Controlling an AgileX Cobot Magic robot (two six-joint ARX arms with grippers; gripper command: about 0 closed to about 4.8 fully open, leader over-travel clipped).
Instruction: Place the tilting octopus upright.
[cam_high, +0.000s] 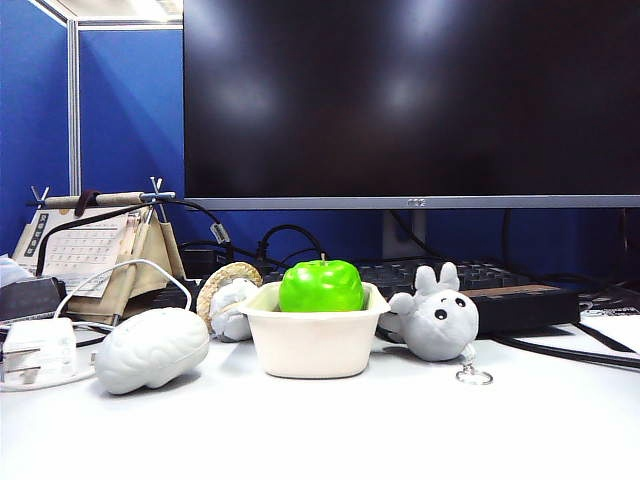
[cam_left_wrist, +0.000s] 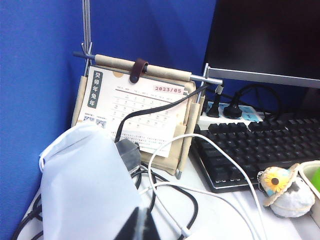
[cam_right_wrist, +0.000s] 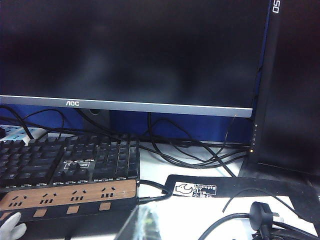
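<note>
White desk (cam_high: 400, 430): your octopus (cam_high: 440, 322) lay tilted beside the bowl (cam_high: 313, 345). Left gripper (cam_left_wrist: 139, 227) and right gripper (cam_right_wrist: 140, 225) sat back, jaws together.

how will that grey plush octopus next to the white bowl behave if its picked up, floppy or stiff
The octopus looks like soft stuffed plush, so it would probably squash under a pincer rather than resist. It seems light for its size. It leans beside the white bowl, so it may tip again once set down, and its dangling keyring could swing or snag.

We see a plush octopus (cam_high: 440, 322) with a metal keyring (cam_high: 473, 376) beside a glossy green apple (cam_high: 321, 286) in a smooth matt bowl (cam_high: 313, 345).
</note>
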